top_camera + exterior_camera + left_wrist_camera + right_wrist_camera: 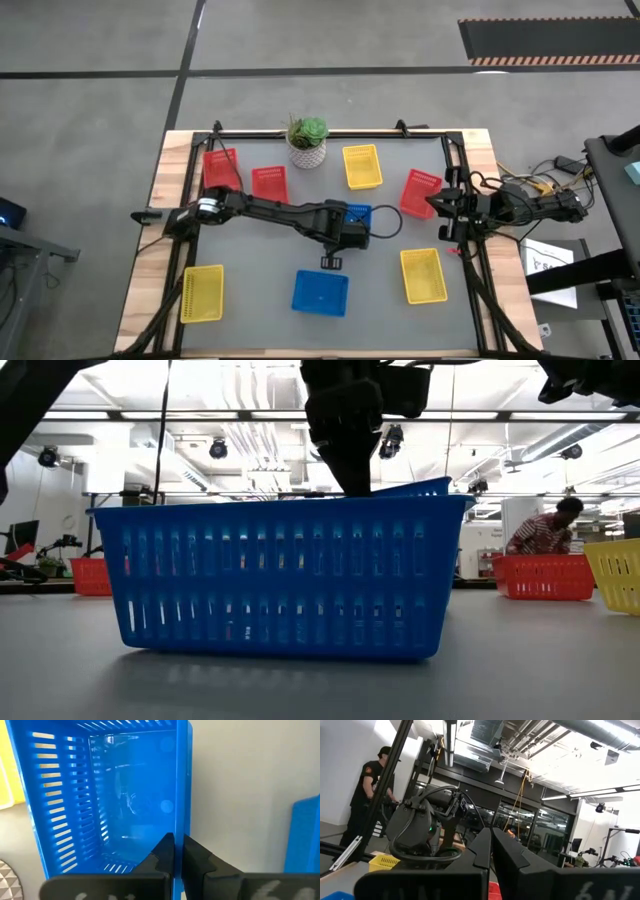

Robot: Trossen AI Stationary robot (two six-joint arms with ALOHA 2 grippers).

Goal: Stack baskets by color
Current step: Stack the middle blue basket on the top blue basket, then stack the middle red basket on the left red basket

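My left gripper (348,230) reaches to the table's middle and is shut on a blue basket (360,213). A second blue basket (320,292) rests flat on its bottom nearer the front edge; in the low view it fills the foreground (280,575) and hides most of the held one (420,487). Three red baskets (220,167) (269,183) (421,192) and one yellow basket (362,166) sit toward the far side. Two more yellow ones (202,293) (423,275) sit near the front. My right gripper (445,205) is shut and folded back at the table's right edge. My left gripper pinches one side wall of the blue basket at its rim (183,827), with one finger inside the basket and one outside. The fingers come from above, slanting steeply down. The basket's rim (420,487) shows tilted; the front basket hides its bottom.
A green plant in a white patterned pot (307,142) stands at the far middle of the table. A dark frame rail (330,132) runs round the table's edges. A person in a red striped top (545,530) is in the room beyond.
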